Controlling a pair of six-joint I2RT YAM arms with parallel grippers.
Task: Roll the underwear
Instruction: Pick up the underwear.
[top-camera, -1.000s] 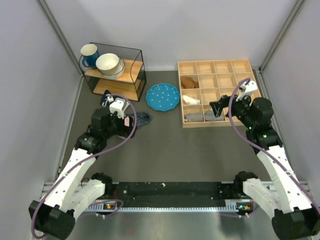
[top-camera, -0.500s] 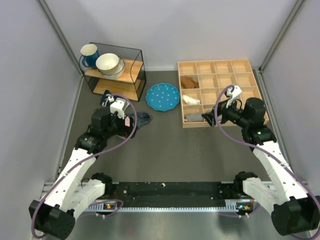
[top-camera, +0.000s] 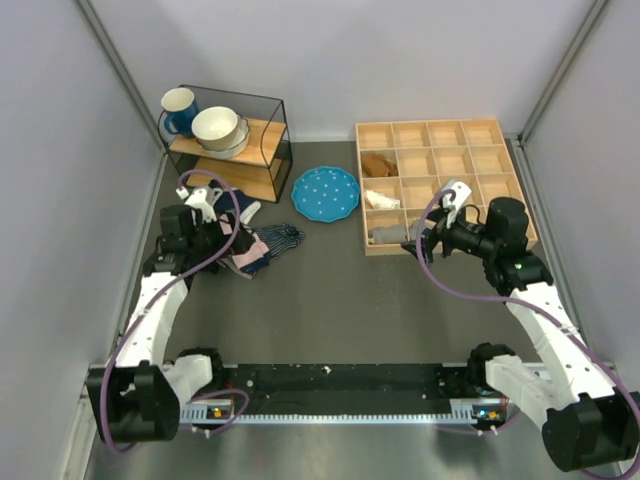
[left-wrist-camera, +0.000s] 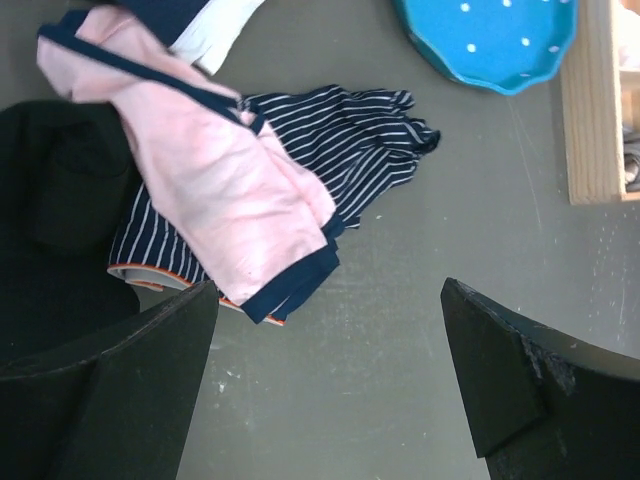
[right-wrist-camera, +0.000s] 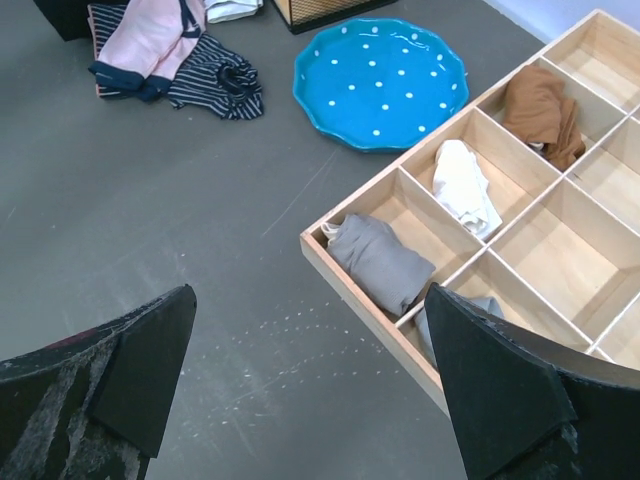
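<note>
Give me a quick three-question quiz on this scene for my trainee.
1. True or false: the pink underwear lies partly on the striped garment.
2. Relative to the wooden tray, the blue dotted plate sits: A) inside it; B) outside, beside it; C) under it.
3. Fill in: the left hand and right hand are both ___ and empty.
Key: 1 true; 2 B; 3 open.

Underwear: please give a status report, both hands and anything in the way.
Left hand open, empty, close to underwear. Right hand open, empty, near wooden tray. Underwear unrolled, crumpled on top of striped garment, which may come along.
</note>
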